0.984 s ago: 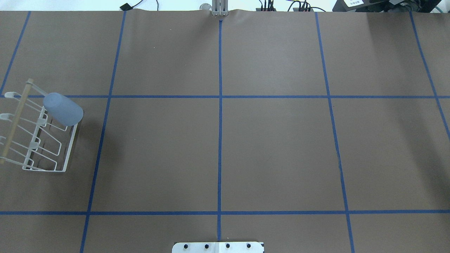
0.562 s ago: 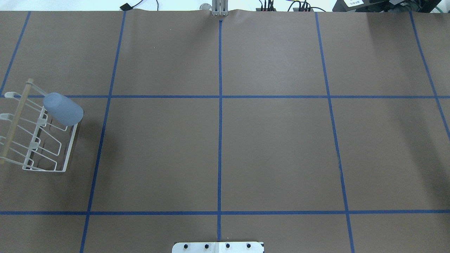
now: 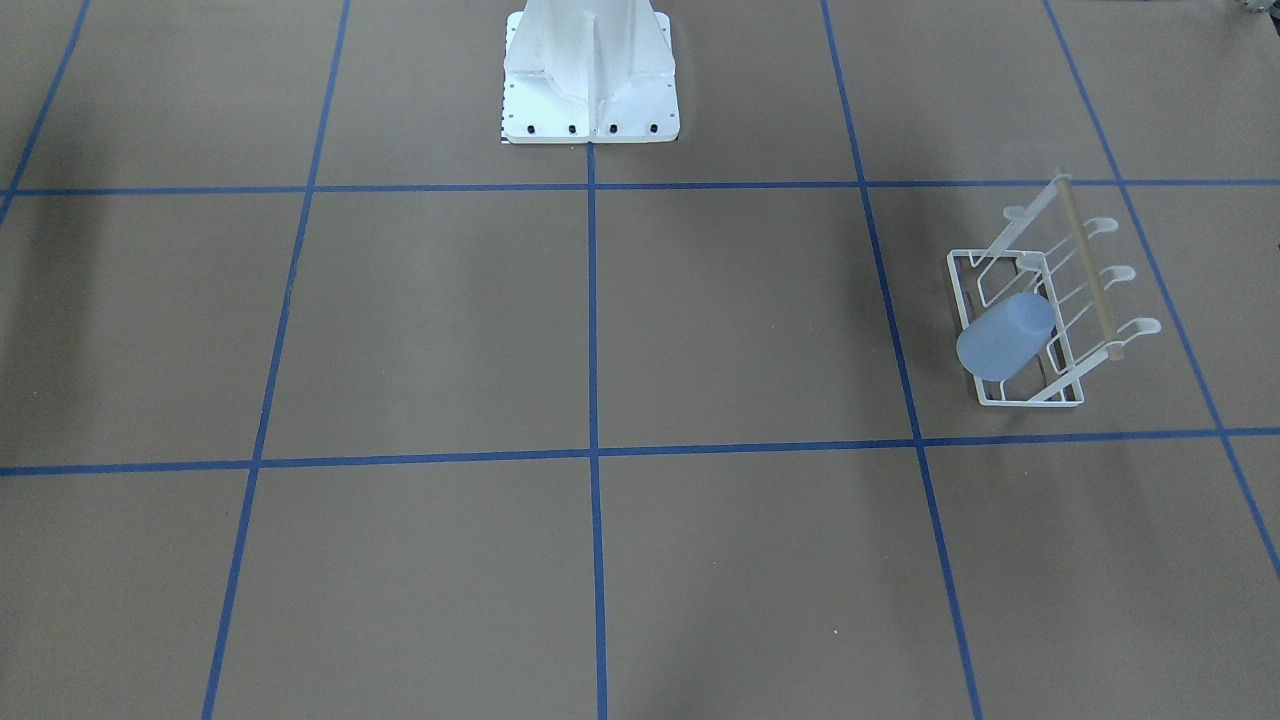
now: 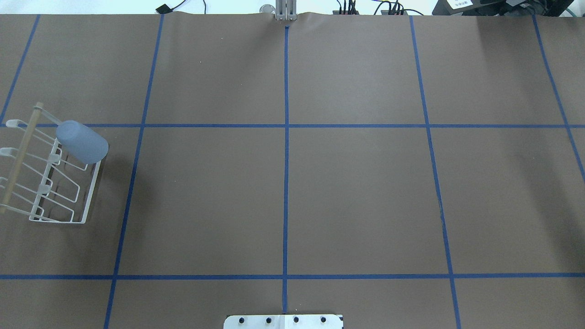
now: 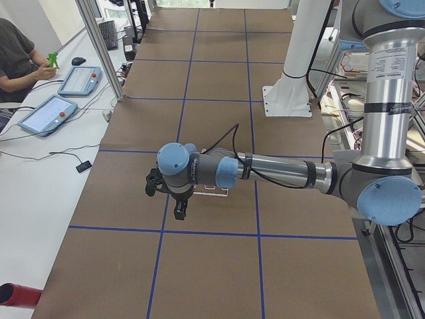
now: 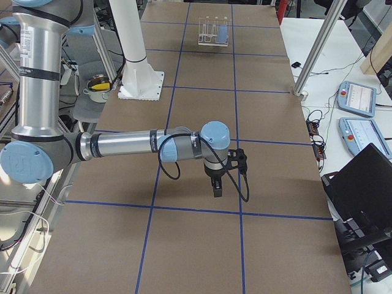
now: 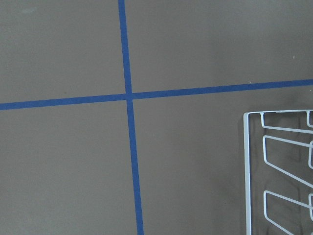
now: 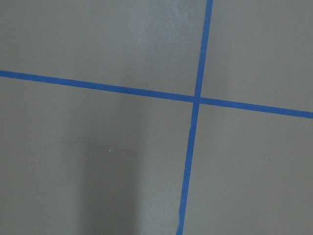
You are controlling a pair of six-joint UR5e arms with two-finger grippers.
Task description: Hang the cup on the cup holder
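The pale blue-grey cup (image 4: 82, 141) (image 3: 1005, 335) sits tilted over a prong at the far end of the white wire cup holder (image 4: 93, 192) (image 3: 1030, 401), near the table's left edge. No gripper touches either one. My left gripper (image 5: 179, 212) shows only in the exterior left view, hanging above the table and pointing down, in front of the holder; I cannot tell whether it is open or shut. My right gripper (image 6: 215, 190) shows only in the exterior right view, far from the cup (image 6: 223, 30), its state unreadable. The left wrist view catches a corner of the holder (image 7: 246, 166).
The white robot pedestal (image 3: 590, 70) (image 4: 283, 321) stands at the table's middle near edge. Blue tape lines grid the brown table. A person (image 5: 16, 53) sits at a side table with tablets (image 5: 50, 113). A laptop (image 6: 361, 184) lies beyond the right end.
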